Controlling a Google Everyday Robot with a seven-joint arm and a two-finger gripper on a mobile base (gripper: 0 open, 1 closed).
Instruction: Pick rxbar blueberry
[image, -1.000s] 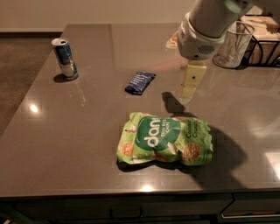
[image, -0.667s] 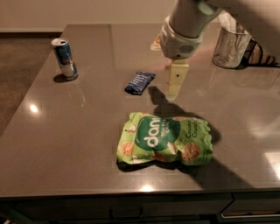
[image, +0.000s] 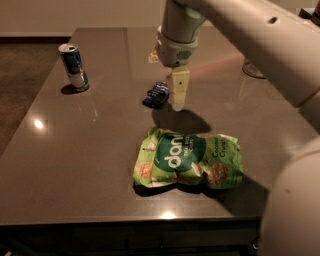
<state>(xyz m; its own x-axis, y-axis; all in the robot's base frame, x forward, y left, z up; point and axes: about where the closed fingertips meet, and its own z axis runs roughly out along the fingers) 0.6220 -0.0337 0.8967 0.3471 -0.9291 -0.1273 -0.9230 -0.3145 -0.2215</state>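
Gripper (image: 178, 102) hangs just beside the rxbar blueberry (image: 156, 94), on the bar's right in view, above the dark surface (image: 75, 150); whether it stands open cannot be told.

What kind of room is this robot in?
Probably a kitchen or break room: a dark counter holds a drink can, chips bag and snack bar; the gripper hangs just beside the bar.

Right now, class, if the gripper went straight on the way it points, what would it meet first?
Probably the table top, just to the picture's right of the rxbar blueberry. The gripper points down beside the bar, not squarely over it; depth is unclear, so it might clip the wrapper's edge.
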